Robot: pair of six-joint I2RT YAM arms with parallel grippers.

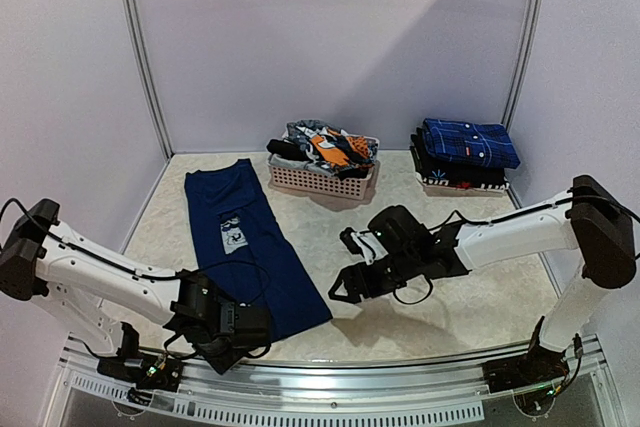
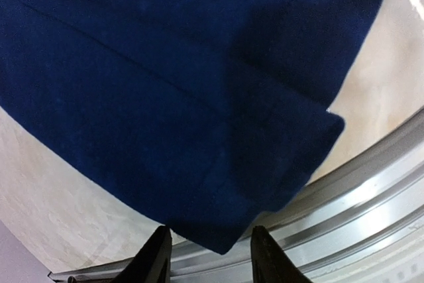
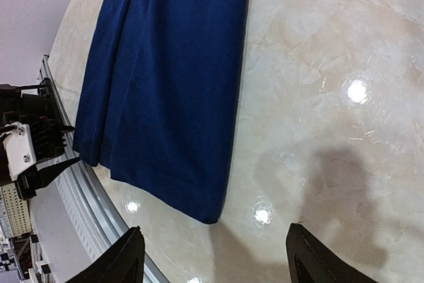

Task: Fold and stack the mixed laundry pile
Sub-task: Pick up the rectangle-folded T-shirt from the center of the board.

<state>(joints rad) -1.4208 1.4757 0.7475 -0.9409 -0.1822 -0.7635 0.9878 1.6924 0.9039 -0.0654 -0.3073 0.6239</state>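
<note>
The navy T-shirt (image 1: 250,247) lies flat as a long band on the left half of the table (image 1: 450,317), running from the far-left corner to the near edge. The rest of the laundry pile (image 1: 325,145) sits in the pink basket (image 1: 320,183) at the far edge, and a folded stack (image 1: 465,152) is in the far-right corner. The left gripper (image 2: 212,260) is at the shirt's near hem, its fingers spread with the hem corner poking between them but not pinched. The right gripper (image 3: 215,260) hovers wide open above bare table, just beside the other near hem corner. The next step looks like a hem-to-collar fold, so both grippers should bite well into the doubled hem, catching every layer. They should then lift together and level, carry the hem towards the far edge, and keep off the metal rail (image 2: 371,190).
</note>
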